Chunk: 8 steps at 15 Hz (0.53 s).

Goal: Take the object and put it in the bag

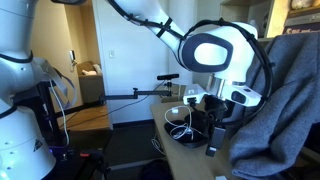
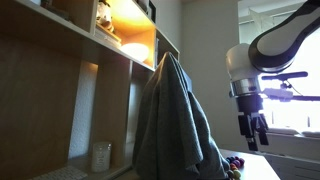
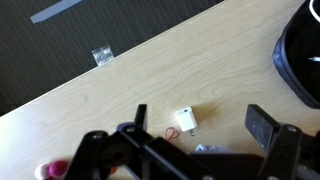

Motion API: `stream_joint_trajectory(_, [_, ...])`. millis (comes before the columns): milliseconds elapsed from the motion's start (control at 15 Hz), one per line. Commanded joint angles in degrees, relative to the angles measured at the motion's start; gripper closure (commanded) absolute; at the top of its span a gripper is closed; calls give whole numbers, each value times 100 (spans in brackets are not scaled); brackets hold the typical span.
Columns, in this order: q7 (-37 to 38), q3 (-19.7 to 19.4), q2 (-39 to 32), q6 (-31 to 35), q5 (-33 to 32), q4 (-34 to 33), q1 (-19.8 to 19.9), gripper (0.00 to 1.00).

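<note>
In the wrist view a small white plug-like block lies on the light wooden table, beside a thin red band. My gripper hangs above it, open and empty, with the block between the two fingers, nearer the left one. The black bag shows partly at the right edge, its rim curved. In both exterior views the gripper points down over the table.
A big grey cloth is draped beside the arm. White cables lie on the table. A pink thing sits at the lower left. The table edge runs diagonally, with dark floor and a small clear packet beyond.
</note>
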State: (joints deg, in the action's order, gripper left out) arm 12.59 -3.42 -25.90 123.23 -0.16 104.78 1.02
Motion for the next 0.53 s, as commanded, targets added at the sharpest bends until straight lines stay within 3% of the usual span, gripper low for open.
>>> stream_joint_trajectory(0, [-85, -30, -33, 197, -130, -49, -51, 0])
stream_joint_trajectory(467, [-272, -20, -177, 357, -323, -79, -57, 0])
